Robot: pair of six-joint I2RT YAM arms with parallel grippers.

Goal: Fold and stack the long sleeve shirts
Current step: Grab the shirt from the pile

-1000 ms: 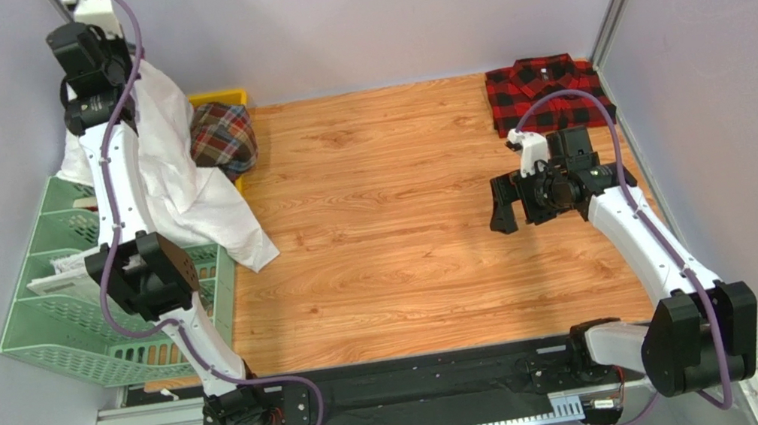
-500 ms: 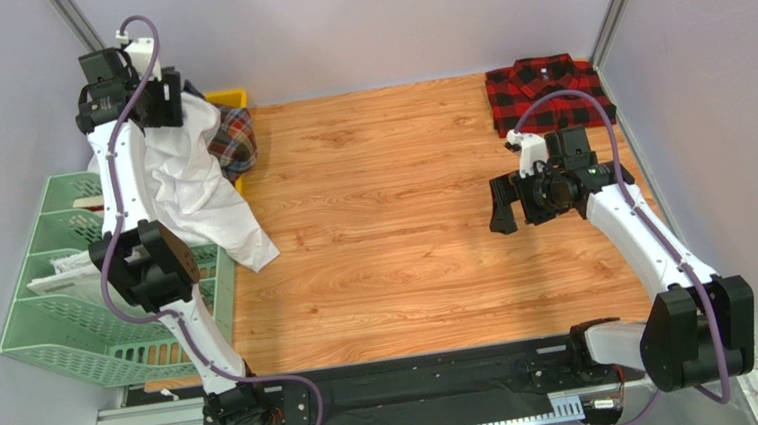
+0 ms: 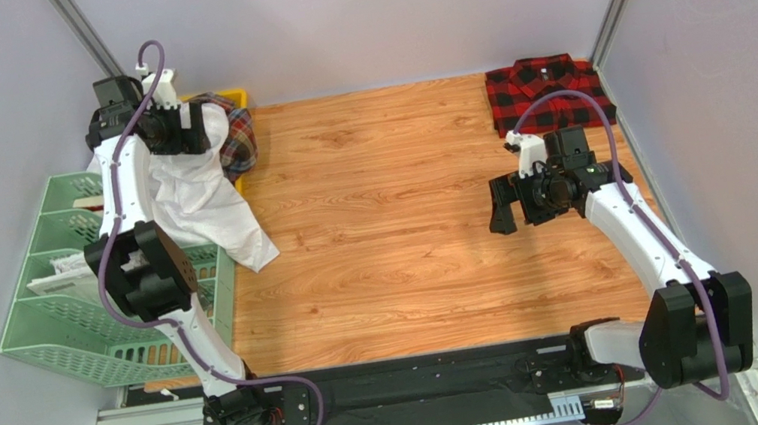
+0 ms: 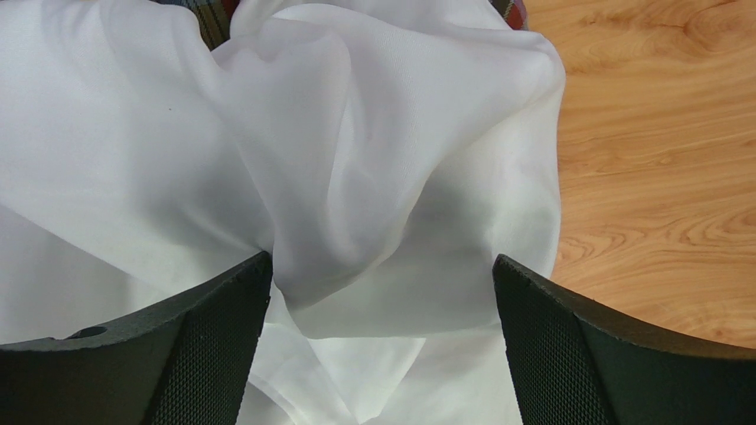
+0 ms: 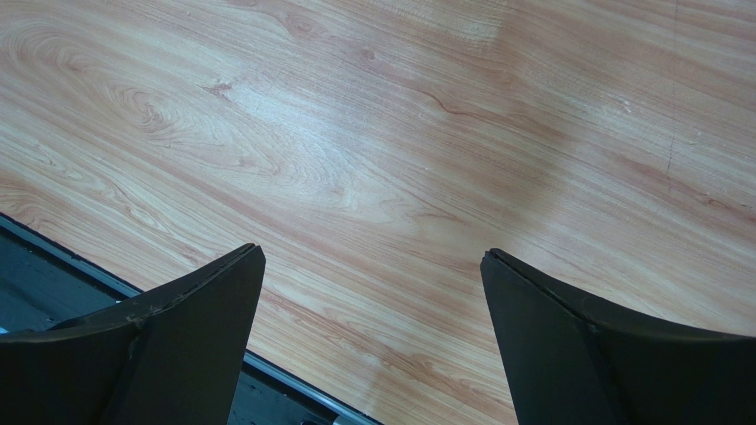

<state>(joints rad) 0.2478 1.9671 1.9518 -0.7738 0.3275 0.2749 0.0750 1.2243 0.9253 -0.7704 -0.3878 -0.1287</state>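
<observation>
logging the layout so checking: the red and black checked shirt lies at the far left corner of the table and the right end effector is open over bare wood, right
Not quite. The red-and-black checked shirt lies at the far right corner of the table, not the far left; the top external view shows it. The right end effector is indeed open over bare wood.

1. The left arm (image 3: 114, 192) now holds its wrist lower and further right, close over the far left corner of the desk (image 3: 409, 230), no longer high outside the left edge.
2. The top of the white shirt (image 3: 189, 197) is further right too, a lower bunch rather than a tall peak.
3. The tartan shirt (image 3: 240, 141) shows less, as the white cloth now overlaps its left part.
</observation>
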